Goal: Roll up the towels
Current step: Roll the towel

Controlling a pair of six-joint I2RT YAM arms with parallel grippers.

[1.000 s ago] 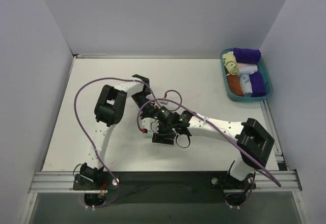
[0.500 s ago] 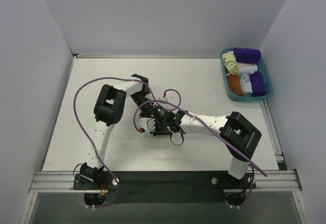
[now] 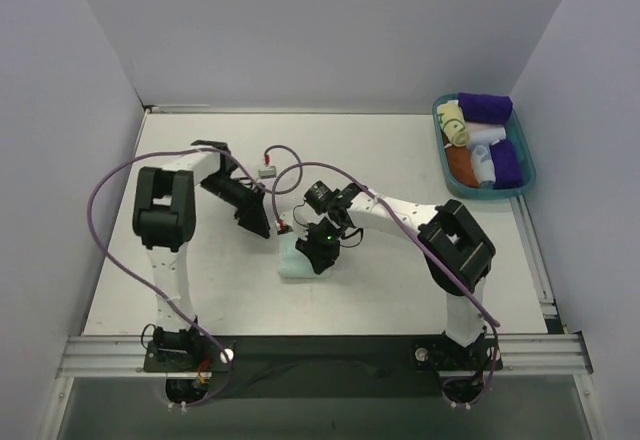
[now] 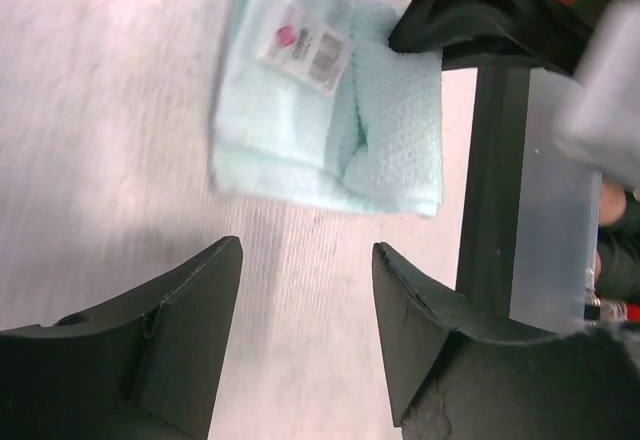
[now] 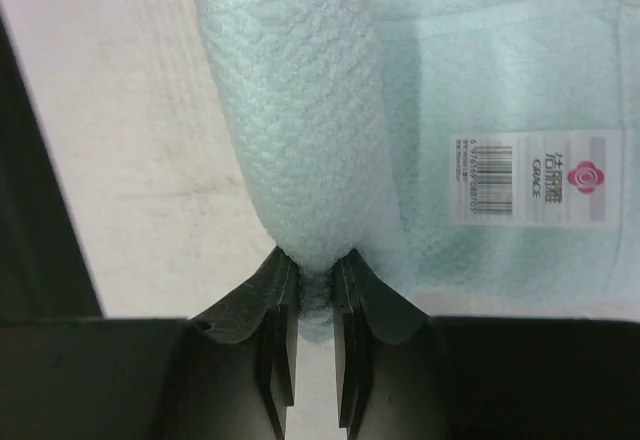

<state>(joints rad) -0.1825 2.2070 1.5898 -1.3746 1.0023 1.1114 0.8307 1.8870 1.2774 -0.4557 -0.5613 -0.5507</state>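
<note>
Mint-aqua towel [image 3: 293, 260] mid-way across the table [image 3: 420, 160], partly rolled, roll's long axis straight out from right gripper [image 5: 313, 290], jaws pinched narrow on its end, label [image 5: 530, 175] face-up, left gripper [image 4: 305, 260] spread wide nearby, empty

Mint towel [image 3: 292, 260] part-rolled; yellow towel [image 3: 455, 123] rolled up.
The mint towel lies mid-surface, one edge wound into a thick tube and the rest flat, with its white barcode label [image 5: 525, 177] facing up beside the roll. The right gripper [image 5: 315, 280] pinches the tube's end. The yellow towel lies in the tray [image 3: 440, 145] at the far right.
</note>
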